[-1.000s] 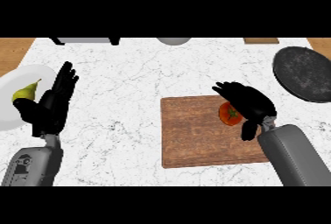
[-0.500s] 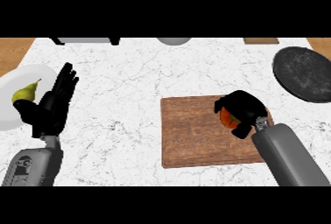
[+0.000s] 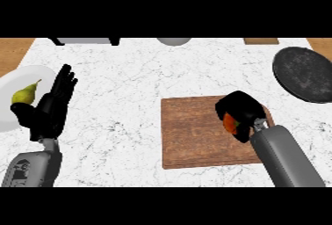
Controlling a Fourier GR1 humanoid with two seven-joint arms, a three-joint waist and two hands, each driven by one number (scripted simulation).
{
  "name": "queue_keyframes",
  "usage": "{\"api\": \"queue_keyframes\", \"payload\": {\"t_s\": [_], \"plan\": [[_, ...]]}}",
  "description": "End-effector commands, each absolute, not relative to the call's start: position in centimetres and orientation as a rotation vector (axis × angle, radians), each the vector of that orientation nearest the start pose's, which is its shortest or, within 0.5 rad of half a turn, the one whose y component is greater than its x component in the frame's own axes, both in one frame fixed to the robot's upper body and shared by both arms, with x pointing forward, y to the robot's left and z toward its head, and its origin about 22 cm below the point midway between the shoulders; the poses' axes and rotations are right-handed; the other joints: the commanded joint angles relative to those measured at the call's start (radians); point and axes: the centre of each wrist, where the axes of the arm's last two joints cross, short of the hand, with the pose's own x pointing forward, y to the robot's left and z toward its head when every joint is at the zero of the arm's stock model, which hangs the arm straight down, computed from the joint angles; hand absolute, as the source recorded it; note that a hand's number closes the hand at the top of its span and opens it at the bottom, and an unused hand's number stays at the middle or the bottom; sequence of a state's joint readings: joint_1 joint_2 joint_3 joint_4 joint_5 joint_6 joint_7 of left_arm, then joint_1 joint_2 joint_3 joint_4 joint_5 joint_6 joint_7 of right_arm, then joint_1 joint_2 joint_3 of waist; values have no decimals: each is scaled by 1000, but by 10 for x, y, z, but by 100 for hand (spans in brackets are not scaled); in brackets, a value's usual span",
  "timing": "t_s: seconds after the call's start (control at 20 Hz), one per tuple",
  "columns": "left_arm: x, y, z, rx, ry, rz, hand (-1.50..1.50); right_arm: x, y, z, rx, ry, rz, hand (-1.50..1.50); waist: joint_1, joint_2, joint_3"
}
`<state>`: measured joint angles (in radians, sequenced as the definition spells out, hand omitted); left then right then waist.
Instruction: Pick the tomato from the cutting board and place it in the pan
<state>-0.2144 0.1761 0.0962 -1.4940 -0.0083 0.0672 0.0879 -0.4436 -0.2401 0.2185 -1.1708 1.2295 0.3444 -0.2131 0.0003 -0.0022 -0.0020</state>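
Right black hand [image 3: 241,115] now curls round the red-orange tomato [image 3: 229,125], where a second ago its fingers only spread over it. The fruit is still over the brown wooden cutting board [image 3: 191,134]; whether it has lifted clear is hard to tell. The pick looks made, the carry remains. Left black hand [image 3: 48,110] rests open, fingers up, by the white plate [image 3: 8,85]. Farther right, the dark round pan [image 3: 304,74] waits well apart. No writing is readable.
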Motion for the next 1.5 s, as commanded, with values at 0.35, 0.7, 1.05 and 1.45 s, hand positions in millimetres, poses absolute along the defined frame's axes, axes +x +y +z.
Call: {"api": "queue_keyframes", "payload": {"t_s": [0.35,0.7,1.05,1.45], "plan": [[290,279,42,224,-1610,-34,0,298,-187,48,-839,-1180,1252,150,-18,-4,1],[285,280,41,210,-1602,-37,0,267,-194,98,-1023,-1460,985,150,-15,-3,2],[296,281,46,197,-1611,-37,0,289,-235,151,-1056,-1544,712,150,-5,2,2],[312,286,65,191,-1605,-50,0,331,-325,138,-931,-1579,420,150,2,8,3]]}}
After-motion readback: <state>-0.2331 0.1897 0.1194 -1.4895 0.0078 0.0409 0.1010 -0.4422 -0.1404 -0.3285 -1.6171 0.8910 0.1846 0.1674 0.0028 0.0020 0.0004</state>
